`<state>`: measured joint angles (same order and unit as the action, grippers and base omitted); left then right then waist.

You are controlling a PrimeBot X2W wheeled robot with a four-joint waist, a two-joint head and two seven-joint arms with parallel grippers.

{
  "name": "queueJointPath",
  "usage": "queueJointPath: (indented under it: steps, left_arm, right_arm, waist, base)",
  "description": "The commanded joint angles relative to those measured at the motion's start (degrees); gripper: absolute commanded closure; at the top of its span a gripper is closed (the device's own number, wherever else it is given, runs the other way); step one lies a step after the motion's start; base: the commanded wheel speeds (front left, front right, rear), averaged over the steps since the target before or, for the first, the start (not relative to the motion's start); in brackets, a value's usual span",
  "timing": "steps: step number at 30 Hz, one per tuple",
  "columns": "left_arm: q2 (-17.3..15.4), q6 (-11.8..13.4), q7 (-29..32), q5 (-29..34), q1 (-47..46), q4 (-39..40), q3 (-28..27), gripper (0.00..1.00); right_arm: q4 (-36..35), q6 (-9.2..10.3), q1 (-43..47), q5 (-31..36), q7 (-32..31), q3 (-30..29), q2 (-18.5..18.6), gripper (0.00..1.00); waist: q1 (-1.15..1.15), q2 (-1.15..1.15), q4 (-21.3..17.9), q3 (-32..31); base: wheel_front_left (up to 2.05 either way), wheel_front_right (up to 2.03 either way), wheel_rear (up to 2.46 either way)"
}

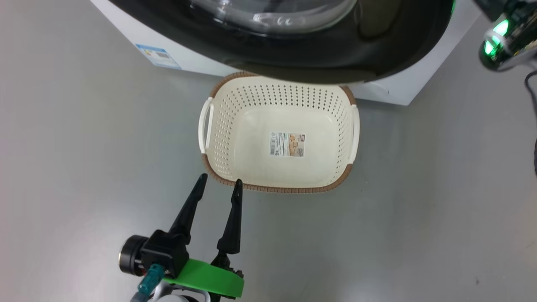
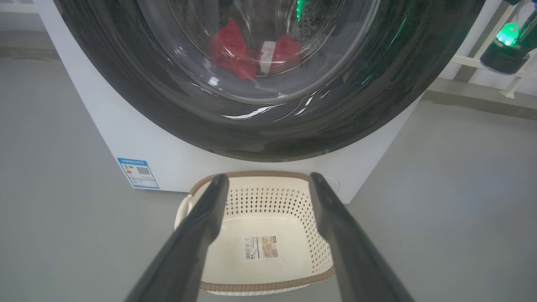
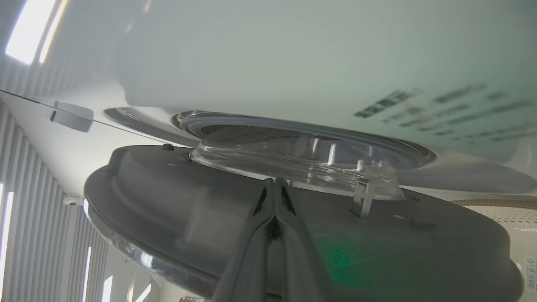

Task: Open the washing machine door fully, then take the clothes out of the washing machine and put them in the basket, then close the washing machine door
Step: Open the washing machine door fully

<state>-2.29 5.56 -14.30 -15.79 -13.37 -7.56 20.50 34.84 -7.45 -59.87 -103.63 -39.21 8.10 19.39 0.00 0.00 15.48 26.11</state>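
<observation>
Fingers of our left gripper (image 1: 221,179) stand wide apart beside the basket (image 1: 277,189), set on the floor (image 1: 84,147) below the washing machine door (image 1: 293,56); behind its glass we see the clothes (image 2: 235,54); our right gripper (image 3: 275,183), fingers pressed together, points at the door's bowl.

Spreads left gripper (image 1: 220,180), pinches right gripper (image 3: 275,181) flat.
Points the left fingers (image 1: 189,209) forward from a black wrist mount with a green collar (image 1: 209,281), tips well apart and gripping nothing. Presses the right fingers (image 3: 251,251) together along their length. Lifts what is probably the right wrist (image 1: 501,40), green-lit, high at the far right of the head view.
</observation>
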Motion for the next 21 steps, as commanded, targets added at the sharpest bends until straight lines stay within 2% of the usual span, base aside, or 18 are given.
queueJointPath:
  steps: [1,21]
  left_arm:
    - [-0.59,-0.1,-0.7,0.09,-0.13,1.0,-1.87,0.0]
    - [-0.59,-2.16,-0.7,2.4,3.3,-0.15,-5.1,0.0]
  right_arm:
    - [-2.09,-0.03,2.49,0.89,-0.86,0.92,-1.66,1.0]
    - [-6.9,-0.03,14.18,4.7,-3.43,1.34,-7.74,1.0]
  waist:
    - [0.0,0.0,-0.41,-1.38]
    - [0.0,0.0,-2.48,-8.27]
  base:
    - [0.0,0.0,0.0]
    - [0.0,0.0,0.0]
